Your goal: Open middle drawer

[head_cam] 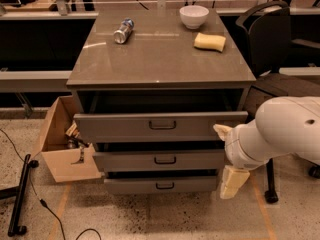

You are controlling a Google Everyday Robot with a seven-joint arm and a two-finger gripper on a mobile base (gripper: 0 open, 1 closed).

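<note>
The grey cabinet [160, 59] has three drawers. The middle drawer [125, 161] is a low flat grey front with a small dark loop handle [164, 160]; it stands out only slightly, under the taller top drawer [115, 127], which is pulled out further. My gripper [228, 156] is at the right end of the middle drawer front, on the end of the white arm [285, 131]. Its cream fingers [233, 181] are spread apart, one high and one low, and hold nothing. It is well to the right of the handle.
On the cabinet top lie a can [123, 30], a white bowl [194, 16] and a yellow sponge [210, 42]. An open cardboard box [62, 149] stands at the left on the floor, with a black stand [20, 194] beside it. A dark chair [267, 39] is at the right.
</note>
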